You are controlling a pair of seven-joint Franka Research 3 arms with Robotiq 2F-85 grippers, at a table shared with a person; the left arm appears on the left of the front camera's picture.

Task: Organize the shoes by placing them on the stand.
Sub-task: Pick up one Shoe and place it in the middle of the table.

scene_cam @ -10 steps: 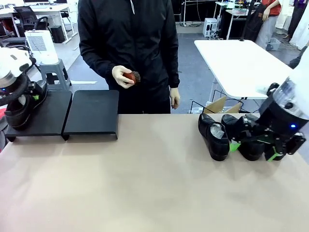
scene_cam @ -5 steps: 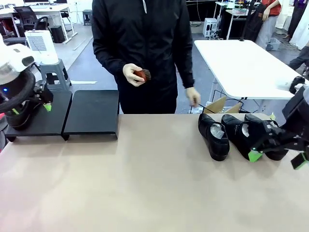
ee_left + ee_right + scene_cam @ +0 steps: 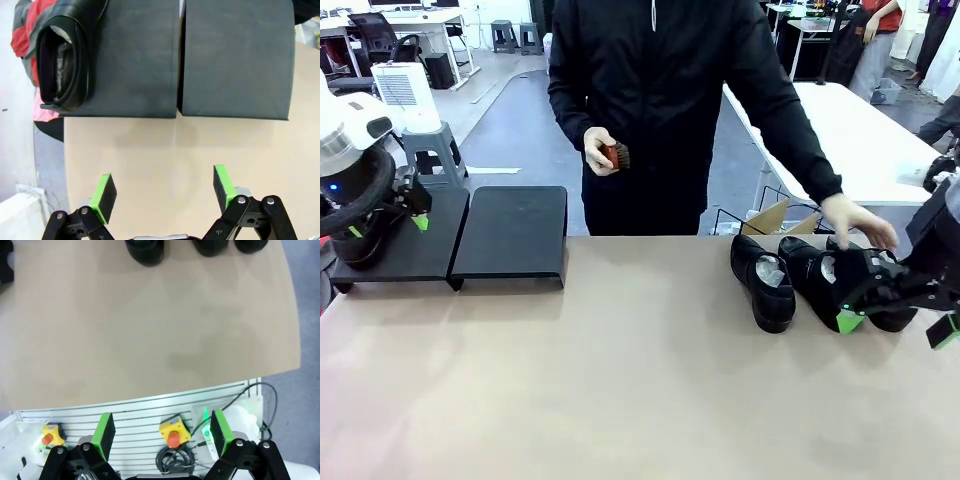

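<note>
One shoe [image 3: 65, 55] lies on the stand [image 3: 232, 60] at the table's far left corner. The three shoes [image 3: 810, 272] sit by its far right edge. Glossy stiff leather may slip, so pinch the heel collar. The left gripper [image 3: 163, 181] and right gripper [image 3: 161, 426] hold their jaws wide apart, empty. The person's hand [image 3: 858, 220] has newly reached over those shoes.

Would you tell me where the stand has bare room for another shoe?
The stand's right panel is bare; its left panel is free between the shoe at its outer edge and the seam. Crowded: three shoes at the right of the table.
</note>
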